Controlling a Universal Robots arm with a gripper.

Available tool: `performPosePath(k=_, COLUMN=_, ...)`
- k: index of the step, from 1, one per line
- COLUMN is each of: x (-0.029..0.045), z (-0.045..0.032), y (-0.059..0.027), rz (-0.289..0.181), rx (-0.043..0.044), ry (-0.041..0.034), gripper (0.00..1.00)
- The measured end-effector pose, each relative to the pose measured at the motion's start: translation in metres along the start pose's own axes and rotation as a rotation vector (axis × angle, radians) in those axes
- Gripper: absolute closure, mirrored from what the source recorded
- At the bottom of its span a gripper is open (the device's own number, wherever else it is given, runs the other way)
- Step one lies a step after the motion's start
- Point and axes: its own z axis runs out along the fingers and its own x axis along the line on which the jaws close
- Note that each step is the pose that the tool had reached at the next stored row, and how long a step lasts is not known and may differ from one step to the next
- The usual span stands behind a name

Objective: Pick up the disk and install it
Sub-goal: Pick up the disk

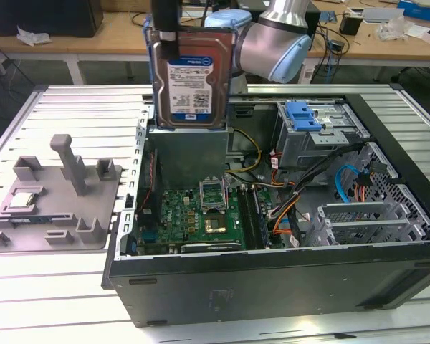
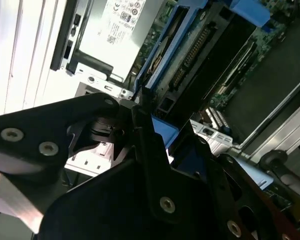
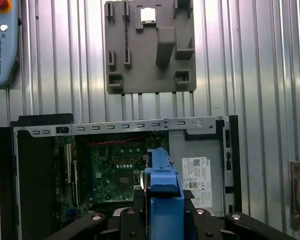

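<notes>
**A:** What sits nearest the wrist?

**B:** The black two-finger gripper [image 3: 162,212]. It is clamped on the disk [image 1: 189,79], a flat silver hard drive with a white-and-blue label, framed by a blue plastic carrier bracket. The fingers pinch its broad faces near the upper end. It hangs upright in the air above the open black computer case [image 1: 272,287].

**A:** How would it handle?

**B:** I'd judge it rigid, dense for its size, smooth-faced and sensitive to knocks. A firm pinch across the faces close to the bracket seems safest. The plastic frame may flex, so I'd avoid the connector end.

**A:** And farther off?

**B:** Below it is the green motherboard [image 1: 201,211]. Toward the exterior view's right stands a grey metal drive cage with a blue latch [image 1: 304,125]. Out on the slatted aluminium table [image 1: 57,301] sits a grey plastic fixture tray [image 1: 54,208].
</notes>
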Motion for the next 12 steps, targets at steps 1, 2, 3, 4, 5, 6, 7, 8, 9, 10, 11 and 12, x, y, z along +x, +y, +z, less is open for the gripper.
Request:
performPosePath(k=1, x=0.0012, z=-0.0005, y=-0.0059, rz=0.0, rx=-0.0009, ry=0.0002, gripper=0.63)
performPosePath(k=2, x=0.0031, z=-0.001, y=-0.014, rz=0.0, rx=-0.0018, ry=0.0004, gripper=0.63)
performPosePath(k=3, x=0.0047, z=-0.0013, y=-0.0203, rz=0.0, rx=-0.0025, ry=0.0002, gripper=0.63)
performPosePath(k=4, x=0.0057, z=-0.0015, y=-0.0241, rz=0.0, rx=-0.0029, ry=0.0003, gripper=0.63)
performPosePath(k=5, x=0.0083, z=-0.0021, y=-0.0337, rz=0.0, rx=-0.0041, ry=0.0004, gripper=0.63)
performPosePath(k=6, x=0.0099, z=-0.0024, y=-0.0399, rz=0.0, rx=-0.0049, ry=0.0004, gripper=0.63)
performPosePath(k=7, x=0.011, z=-0.0026, y=-0.0438, rz=0.0, rx=-0.0053, ry=0.0004, gripper=0.63)
performPosePath(k=8, x=0.012, z=-0.0029, y=-0.0478, rz=0.0, rx=-0.0058, ry=0.0005, gripper=0.63)
performPosePath(k=9, x=0.0139, z=-0.0033, y=-0.0546, rz=0.0, rx=-0.0067, ry=0.0006, gripper=0.63)
performPosePath(k=10, x=0.016, z=-0.0037, y=-0.0619, rz=0.0, rx=-0.0078, ry=0.0006, gripper=0.63)
performPosePath(k=11, x=0.0187, z=-0.0041, y=-0.0706, rz=0.0, rx=-0.0089, ry=0.0006, gripper=0.63)
performPosePath(k=12, x=0.02, z=-0.0044, y=-0.0751, rz=0.0, rx=-0.0096, ry=0.0007, gripper=0.63)
